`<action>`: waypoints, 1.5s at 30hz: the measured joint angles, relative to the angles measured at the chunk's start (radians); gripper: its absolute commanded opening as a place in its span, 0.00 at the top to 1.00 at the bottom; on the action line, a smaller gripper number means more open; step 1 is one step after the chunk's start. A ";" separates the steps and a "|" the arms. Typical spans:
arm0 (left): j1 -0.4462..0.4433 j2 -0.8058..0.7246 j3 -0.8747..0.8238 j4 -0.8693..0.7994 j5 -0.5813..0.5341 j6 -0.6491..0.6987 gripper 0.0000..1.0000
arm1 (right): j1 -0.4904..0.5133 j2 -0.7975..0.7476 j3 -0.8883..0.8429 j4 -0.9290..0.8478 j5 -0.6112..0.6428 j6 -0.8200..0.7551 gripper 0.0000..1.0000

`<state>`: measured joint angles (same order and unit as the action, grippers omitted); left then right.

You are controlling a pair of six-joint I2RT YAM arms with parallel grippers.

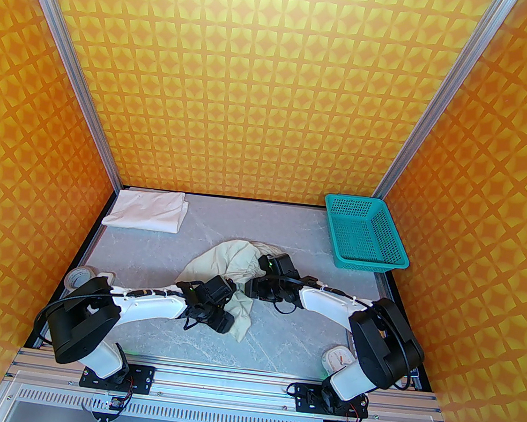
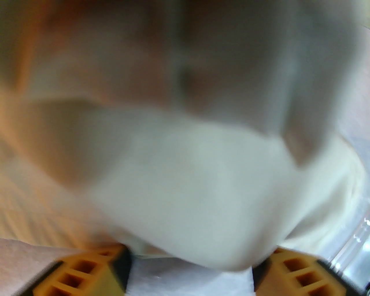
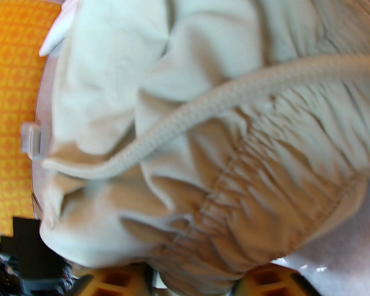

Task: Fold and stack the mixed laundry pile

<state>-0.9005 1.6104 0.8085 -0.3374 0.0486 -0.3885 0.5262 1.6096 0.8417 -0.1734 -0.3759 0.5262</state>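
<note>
The pale greenish-cream shorts lie crumpled at the middle of the grey table. My left gripper is at their near edge. In the left wrist view, blurred pale cloth bunches between the orange fingers and touches both of them. My right gripper is at the shorts' right side. There the gathered waistband is pinched between the fingers, and the drawstring trails across. The white T-shirt lies folded at the back left corner.
A teal mesh basket stands at the back right. A tape roll lies by the left edge, near the left arm's elbow. A small white object sits by the right arm's base. Orange patterned walls and metal posts close in three sides.
</note>
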 measured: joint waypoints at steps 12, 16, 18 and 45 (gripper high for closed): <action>0.089 -0.327 -0.207 0.293 -0.119 0.021 1.00 | -0.047 -0.261 0.151 -0.182 0.124 -0.090 1.00; 0.218 -0.606 -0.208 0.289 -0.148 0.061 1.00 | -0.049 -0.381 0.261 -0.275 0.197 -0.177 1.00; 0.275 -0.718 -0.175 0.262 -0.159 0.103 1.00 | -0.049 -0.430 0.323 -0.319 0.220 -0.228 1.00; 0.587 -0.048 1.115 -0.478 0.023 0.392 0.83 | -0.253 -0.186 0.771 -0.663 0.181 -0.250 0.68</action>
<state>-0.3134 1.5623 1.9232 -0.8150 0.0719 0.0032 0.2733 1.4235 1.6131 -0.8360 -0.1951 0.2760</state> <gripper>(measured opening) 0.119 0.212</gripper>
